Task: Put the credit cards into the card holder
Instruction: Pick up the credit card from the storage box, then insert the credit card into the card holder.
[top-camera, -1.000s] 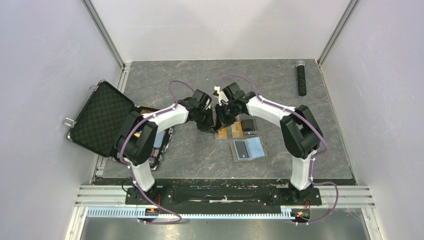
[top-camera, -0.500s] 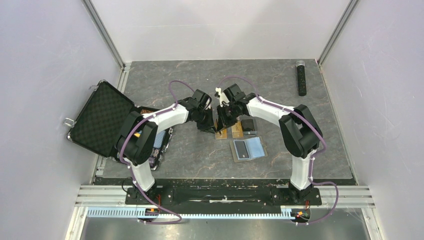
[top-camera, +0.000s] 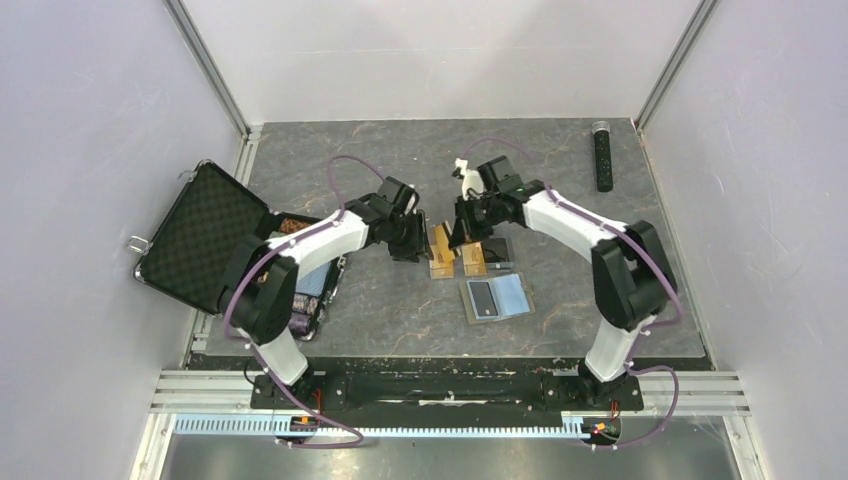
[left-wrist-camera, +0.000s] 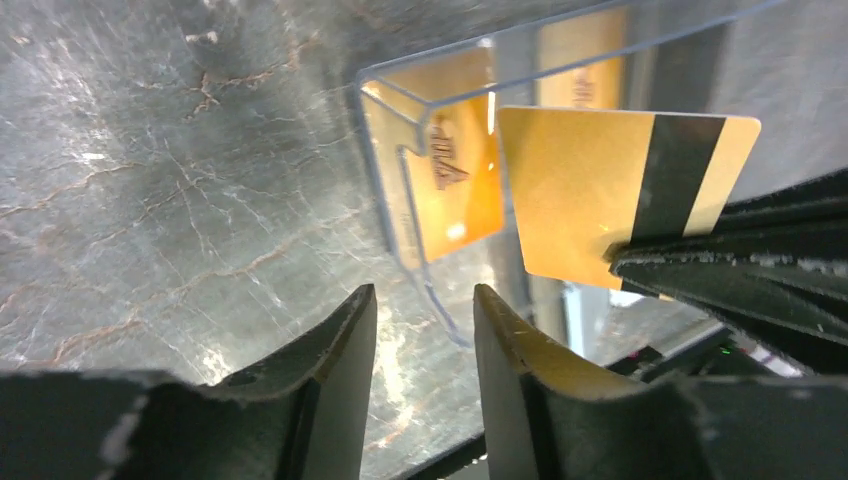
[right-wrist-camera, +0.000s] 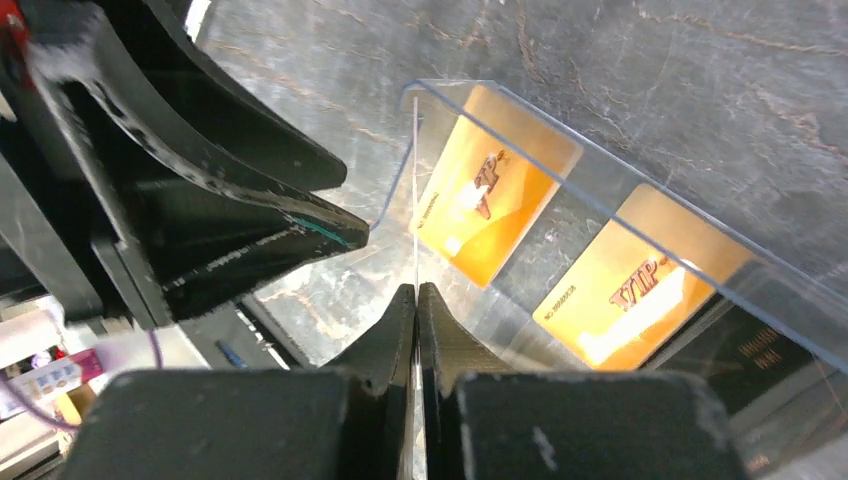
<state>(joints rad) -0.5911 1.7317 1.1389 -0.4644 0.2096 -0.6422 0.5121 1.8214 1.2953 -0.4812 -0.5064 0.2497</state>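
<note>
My right gripper (right-wrist-camera: 416, 288) is shut on one of the credit cards, seen edge-on (right-wrist-camera: 415, 200) in the right wrist view. In the left wrist view that card (left-wrist-camera: 590, 195) shows its gold back with a black stripe, upright above the table. My left gripper (left-wrist-camera: 425, 300) stands open just left of it with nothing between its fingers. Two more orange-gold cards (right-wrist-camera: 495, 195) (right-wrist-camera: 640, 290) lie in a small clear plastic box (left-wrist-camera: 400, 190). From above, both grippers (top-camera: 413, 240) (top-camera: 462, 230) flank the held card (top-camera: 441, 240). The card holder (top-camera: 497, 297) lies open, blue inside up, nearer the arms.
A big black case (top-camera: 200, 235) stands open at the table's left edge. A dark flat item (top-camera: 497, 248) lies in the right end of the clear box. A black stick-shaped object (top-camera: 603, 155) rests at the far right. Walls close in on three sides.
My left gripper has opened and let go of the card, rising a little. My right gripper has closed fully on the card, and its arm has shifted right.
</note>
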